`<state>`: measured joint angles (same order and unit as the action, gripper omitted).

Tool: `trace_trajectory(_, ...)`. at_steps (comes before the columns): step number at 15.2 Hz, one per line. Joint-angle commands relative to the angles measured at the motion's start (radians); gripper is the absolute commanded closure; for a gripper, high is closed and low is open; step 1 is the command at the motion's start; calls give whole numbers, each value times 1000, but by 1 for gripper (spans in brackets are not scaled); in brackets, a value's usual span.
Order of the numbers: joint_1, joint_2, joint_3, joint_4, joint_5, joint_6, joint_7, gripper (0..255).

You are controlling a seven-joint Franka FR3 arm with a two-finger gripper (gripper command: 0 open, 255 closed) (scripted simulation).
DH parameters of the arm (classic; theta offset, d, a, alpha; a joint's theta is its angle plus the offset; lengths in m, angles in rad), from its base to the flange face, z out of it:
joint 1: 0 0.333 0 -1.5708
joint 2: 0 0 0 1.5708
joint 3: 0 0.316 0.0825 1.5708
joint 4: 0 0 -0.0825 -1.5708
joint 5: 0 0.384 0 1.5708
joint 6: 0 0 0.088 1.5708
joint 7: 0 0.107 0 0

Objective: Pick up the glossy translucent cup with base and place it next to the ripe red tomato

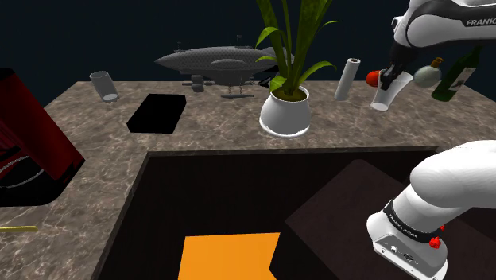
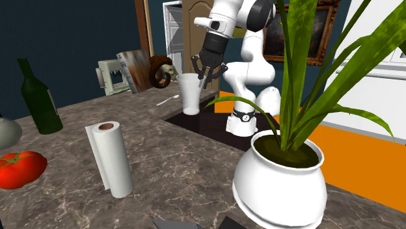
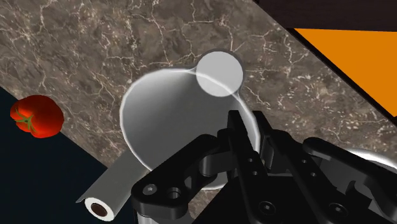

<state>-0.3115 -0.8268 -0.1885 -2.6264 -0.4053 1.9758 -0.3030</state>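
Note:
The translucent cup (image 1: 385, 95) is a tall pale tumbler on a pale base, at the counter's far side between the sink edge and the paper towel roll. My gripper (image 1: 392, 78) comes down onto its rim. In the wrist view my gripper (image 3: 251, 127) is shut on the cup (image 3: 165, 121), with one finger inside the rim and one outside. From the second exterior view, the cup (image 2: 190, 94) hangs upright under the gripper (image 2: 207, 77), its base at counter level. The red tomato (image 1: 372, 77) (image 2: 19, 168) (image 3: 38, 116) lies beyond the cup, near the counter's edge.
A paper towel roll (image 2: 110, 158) stands to one side of the cup and tomato. A green bottle (image 2: 38, 97) and a pale vase (image 1: 427, 75) stand by the tomato. A potted plant (image 1: 284, 111), an airship model (image 1: 218, 60), a black box (image 1: 157, 113) and the dark sink recess (image 1: 238, 191) share the counter.

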Motion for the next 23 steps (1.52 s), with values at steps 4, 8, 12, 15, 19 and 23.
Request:
trace_trajectory(4,8,0,13,67,18,-67,-14,255)
trace_trajectory(8,11,4,21,122,29,-116,-26,255)
trace_trajectory(12,11,44,8,184,29,-132,-48,255)
trace_trajectory(15,9,149,-47,254,14,-81,-89,255)
trace_trajectory(19,13,293,-118,362,16,-24,-149,255)
trace_trajectory(23,22,442,-188,487,45,19,-220,255)
